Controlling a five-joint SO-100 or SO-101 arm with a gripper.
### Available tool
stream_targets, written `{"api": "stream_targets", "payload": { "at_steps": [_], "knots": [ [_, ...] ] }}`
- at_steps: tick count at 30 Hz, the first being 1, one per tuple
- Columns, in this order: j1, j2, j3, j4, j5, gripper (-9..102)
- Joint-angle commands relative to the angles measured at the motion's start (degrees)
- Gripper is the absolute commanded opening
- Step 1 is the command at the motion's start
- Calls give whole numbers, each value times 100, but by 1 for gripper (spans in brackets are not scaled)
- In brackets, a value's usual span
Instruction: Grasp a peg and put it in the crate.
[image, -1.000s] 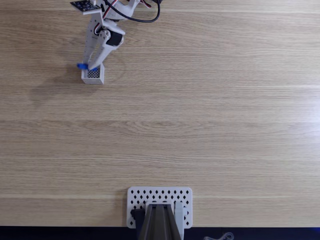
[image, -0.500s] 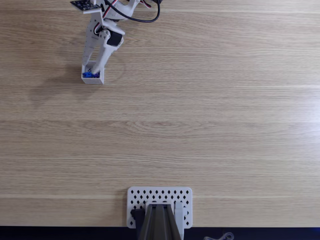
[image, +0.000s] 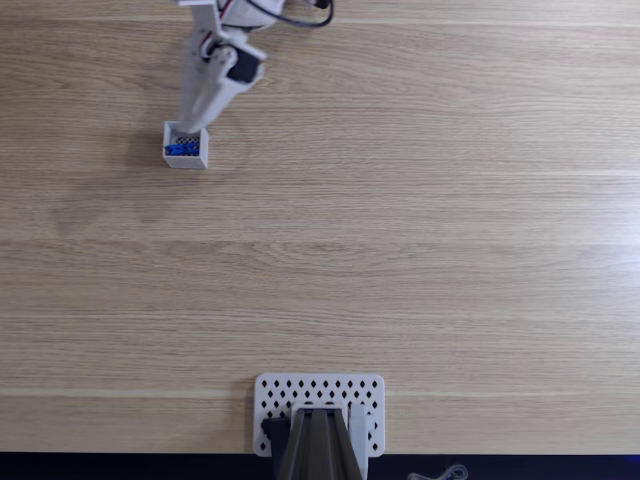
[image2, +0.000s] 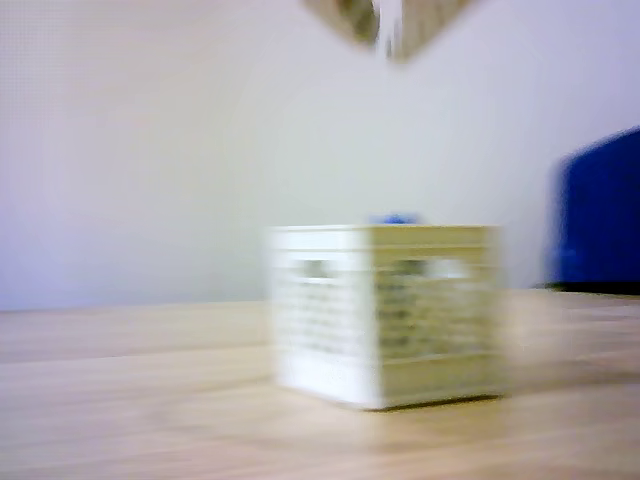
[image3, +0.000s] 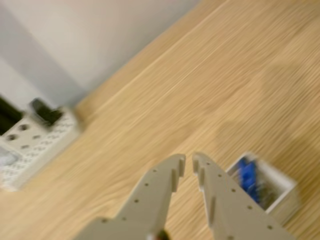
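While no readable writing shows anywhere, peg lies inside crate, long axis across crate left-right in fixed view; blue tip just tops crate rim in other view. End effector above crate's far edge in fixed view, empty, jaws narrow with slim gap at tips in wrist view; crate just right of tips, peg visible inside. White perforated plate sits well apart from crate at near table edge. Wrist and other views blurred.
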Motion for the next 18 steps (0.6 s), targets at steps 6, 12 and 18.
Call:
{"api": "stream_targets", "payload": {
  "at_steps": [6, 12, 18],
  "knots": [
    [-1283, 3015, -44, 3103, 2452, -1],
    [-2048, 4386, -44, 4948, 4474, -1],
    [-2540, 5273, -35, 6205, 6337, -1]
  ]
}}
